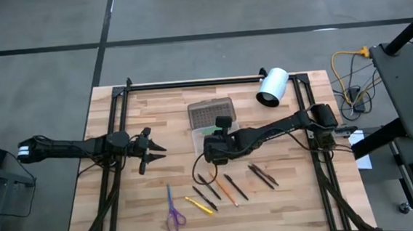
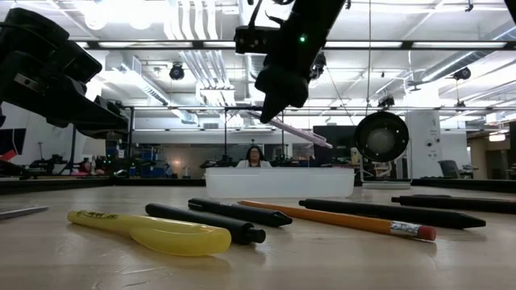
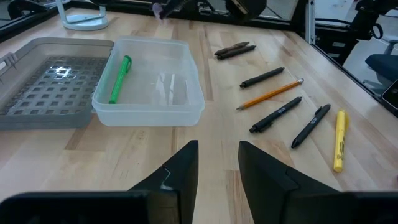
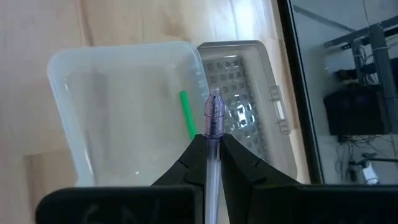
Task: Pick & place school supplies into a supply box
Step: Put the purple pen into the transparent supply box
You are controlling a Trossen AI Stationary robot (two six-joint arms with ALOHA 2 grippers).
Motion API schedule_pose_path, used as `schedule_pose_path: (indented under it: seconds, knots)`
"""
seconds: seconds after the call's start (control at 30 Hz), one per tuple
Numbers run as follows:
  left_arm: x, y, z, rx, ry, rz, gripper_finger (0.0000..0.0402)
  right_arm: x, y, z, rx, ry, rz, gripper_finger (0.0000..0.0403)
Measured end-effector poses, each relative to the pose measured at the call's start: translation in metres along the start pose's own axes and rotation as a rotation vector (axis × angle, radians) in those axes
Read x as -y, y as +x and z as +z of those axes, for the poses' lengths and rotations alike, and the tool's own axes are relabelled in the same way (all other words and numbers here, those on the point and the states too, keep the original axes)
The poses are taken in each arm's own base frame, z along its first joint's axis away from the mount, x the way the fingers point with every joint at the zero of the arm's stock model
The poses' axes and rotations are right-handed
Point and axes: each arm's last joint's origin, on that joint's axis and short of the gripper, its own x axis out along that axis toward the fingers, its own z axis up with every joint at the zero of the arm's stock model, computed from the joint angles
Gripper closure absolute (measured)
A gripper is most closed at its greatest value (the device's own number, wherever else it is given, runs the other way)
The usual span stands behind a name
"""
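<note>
Above the clear box [image 4: 124, 112], the right end effector [image 4: 212, 152] pinches a purple pen [image 4: 213, 134] for dropping in; the left end effector [image 3: 217, 168] waits part-open, empty.

The wooden table [image 1: 271, 198] is seen whole from directly overhead, while a second camera at tabletop level is aimed across it into the room. Close views are given from each wrist, angled down at the supply box [image 3: 152, 81], which is shared by both with the overhead view
</note>
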Motion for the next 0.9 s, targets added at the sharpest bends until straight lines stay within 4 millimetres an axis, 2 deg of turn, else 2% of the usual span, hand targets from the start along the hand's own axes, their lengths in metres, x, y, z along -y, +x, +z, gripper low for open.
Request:
schedule_pose_path:
  seconds: [0.27, 0.53, 0.9]
  knots:
    - [0.0, 0.0, 0.0, 0.0, 0.0, 0.0, 0.0302, 0.006, 0.008, 0.0, 0.008, -0.054, -0.007, 0.039]
    - [0.0, 0.0, 0.0, 0.0, 0.0, 0.0, 0.0302, 0.011, 0.031, -0.005, 0.057, -0.124, 0.049, 0.039]
    - [0.0, 0.0, 0.0, 0.0, 0.0, 0.0, 0.0302, 0.022, 0.041, -0.007, 0.036, -0.109, 0.037, 0.039]
